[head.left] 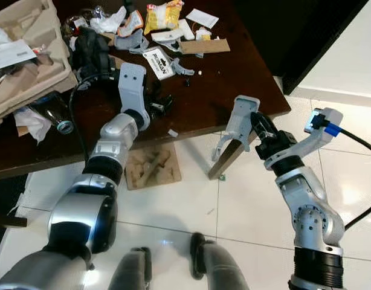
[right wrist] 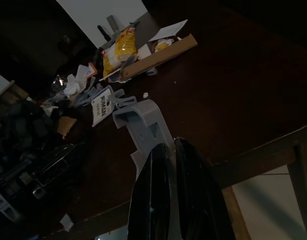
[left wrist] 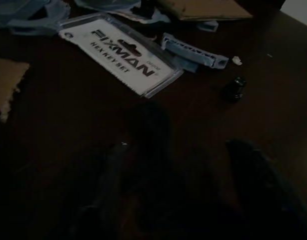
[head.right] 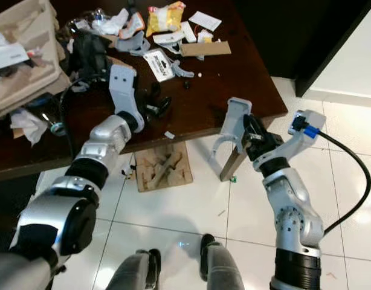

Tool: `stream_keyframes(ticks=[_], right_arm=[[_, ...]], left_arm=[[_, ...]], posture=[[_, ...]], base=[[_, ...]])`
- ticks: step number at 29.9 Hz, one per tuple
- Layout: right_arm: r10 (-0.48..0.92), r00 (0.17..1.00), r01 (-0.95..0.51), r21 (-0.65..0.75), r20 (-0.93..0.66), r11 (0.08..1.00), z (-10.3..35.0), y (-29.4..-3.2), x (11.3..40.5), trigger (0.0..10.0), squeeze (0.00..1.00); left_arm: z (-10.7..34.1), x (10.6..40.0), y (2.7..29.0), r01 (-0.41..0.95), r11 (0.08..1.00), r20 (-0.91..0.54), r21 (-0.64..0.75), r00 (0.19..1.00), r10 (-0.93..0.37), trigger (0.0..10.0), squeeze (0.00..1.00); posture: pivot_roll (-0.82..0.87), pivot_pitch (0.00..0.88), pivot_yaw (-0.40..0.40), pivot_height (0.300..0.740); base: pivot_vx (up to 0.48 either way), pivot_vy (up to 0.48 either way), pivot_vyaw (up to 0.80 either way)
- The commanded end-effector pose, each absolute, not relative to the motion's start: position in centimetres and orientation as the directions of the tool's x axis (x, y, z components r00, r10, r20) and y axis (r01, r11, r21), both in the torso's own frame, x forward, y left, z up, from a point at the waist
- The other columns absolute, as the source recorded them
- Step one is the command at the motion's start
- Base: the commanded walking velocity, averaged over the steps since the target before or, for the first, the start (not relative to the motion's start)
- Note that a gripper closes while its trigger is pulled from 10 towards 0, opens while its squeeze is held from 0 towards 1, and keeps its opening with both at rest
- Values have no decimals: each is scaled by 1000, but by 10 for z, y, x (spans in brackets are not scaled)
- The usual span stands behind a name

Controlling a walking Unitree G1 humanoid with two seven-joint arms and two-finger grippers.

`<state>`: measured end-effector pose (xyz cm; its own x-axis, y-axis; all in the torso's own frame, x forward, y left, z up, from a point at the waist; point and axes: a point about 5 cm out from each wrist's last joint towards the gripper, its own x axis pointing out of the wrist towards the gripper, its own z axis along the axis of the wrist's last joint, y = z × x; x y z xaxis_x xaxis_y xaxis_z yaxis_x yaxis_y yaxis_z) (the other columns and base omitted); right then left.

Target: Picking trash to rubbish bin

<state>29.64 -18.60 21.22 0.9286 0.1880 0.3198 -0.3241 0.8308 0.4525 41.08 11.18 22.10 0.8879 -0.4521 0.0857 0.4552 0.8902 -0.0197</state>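
Gripping a grey plastic bracket [right wrist: 143,127] (curved, hollow), right claw [right wrist: 171,150].

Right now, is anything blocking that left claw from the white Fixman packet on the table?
Nothing visible does. The left gripper hovers low over a black object on the dark table, and the Fixman packet lies just ahead, with open tabletop between them.

Cardboard tray [head.left: 28,72] cut off at frame edge
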Motion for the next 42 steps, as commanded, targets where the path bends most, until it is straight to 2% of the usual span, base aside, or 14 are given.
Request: stream_keyframes(ticks=[1,15,21,25,26,27,28,30,37,38,39,40,41,42], right_arm=[[174,934,-308,456,313,835,211,-190,291,10000,0],[163,939,-295,459,304,838,215,-189,299,10000,0],[160,935,-299,465,315,833,217,-189,302,10000,0],[153,929,-310,484,337,818,219,-188,306,10000,0],[150,926,-315,491,346,812,220,-187,308,10000,0],[150,926,-315,491,346,812,220,-187,308,10000,0],[147,923,-321,500,356,804,221,-187,309,10000,0],[144,921,-324,506,362,799,222,-186,310,10000,0],[132,914,-335,528,384,781,224,-187,314,10000,0],[132,913,-337,530,386,778,224,-187,315,10000,0],[132,913,-337,530,387,778,224,-187,316,10000,0],[132,913,-337,530,387,778,224,-187,316,10000,0],[131,913,-336,530,386,778,224,-187,318,10000,0],[132,913,-336,529,386,779,224,-187,319,10000,0]], left_arm=[[185,407,118,437,896,-88,-79,892,-443,0,0],[190,412,135,352,928,-158,-123,916,-369,0,0],[203,415,139,342,928,-90,-144,930,-357,0,0],[242,417,134,432,885,130,-176,901,-414,0,0],[256,416,132,470,864,211,-180,876,-433,1216,0],[256,416,132,470,864,211,-180,876,-433,1216,0],[270,415,131,505,845,287,-177,848,-446,2431,0],[278,413,131,523,834,329,-174,829,-451,2941,0],[307,407,130,562,817,447,-131,769,-457,2549,0],[310,405,128,559,824,442,-92,765,-469,4588,0],[308,406,124,547,836,401,-44,776,-487,10000,247],[308,406,124,547,836,401,-44,776,-487,10000,247],[301,407,120,538,843,337,-8,795,-505,10000,1000],[293,410,116,531,847,256,8,818,-515,10000,1000]], posture=[[-115,424,23,740],[-92,383,22,740],[-86,363,24,740],[-71,335,28,740],[-63,322,30,740],[-63,322,30,740],[-57,312,33,740],[-57,312,33,740],[-36,284,32,740],[-31,282,32,740],[-26,279,30,740],[-26,279,30,740],[-23,278,28,740],[-23,278,28,740]], base=[[0,0,0],[0,0,0],[0,0,0],[0,0,0],[0,0,0],[0,0,0],[0,0,0],[0,0,0],[0,0,0],[0,0,0],[0,0,0],[0,0,0],[0,0,0],[0,0,0]])
